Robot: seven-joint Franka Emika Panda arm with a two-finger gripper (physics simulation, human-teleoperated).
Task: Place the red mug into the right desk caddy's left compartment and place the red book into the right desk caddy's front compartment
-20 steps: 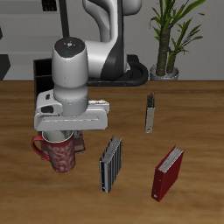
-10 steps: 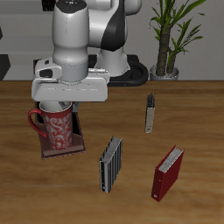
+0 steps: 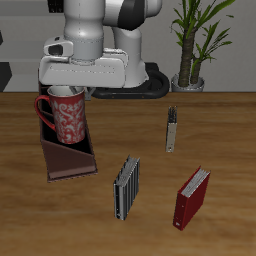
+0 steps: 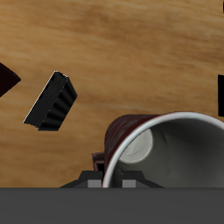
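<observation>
My gripper is shut on the rim of the red mug and holds it upright, high above the front end of the right desk caddy. The mug's base is not inside one of the caddy's compartments. The caddy's sloped low end points to the table's front edge. In the wrist view the mug shows its light grey inside, close below the gripper. The red book stands upright near the front edge, far from the caddy.
A grey striped book stands between the caddy and the red book; it also shows in the wrist view. A small slim light grey book stands farther back. A potted plant stands at the table's back, beside the robot's base.
The gripper has risen nearly straight up with the mug, from low at the caddy's front end to high above it.
</observation>
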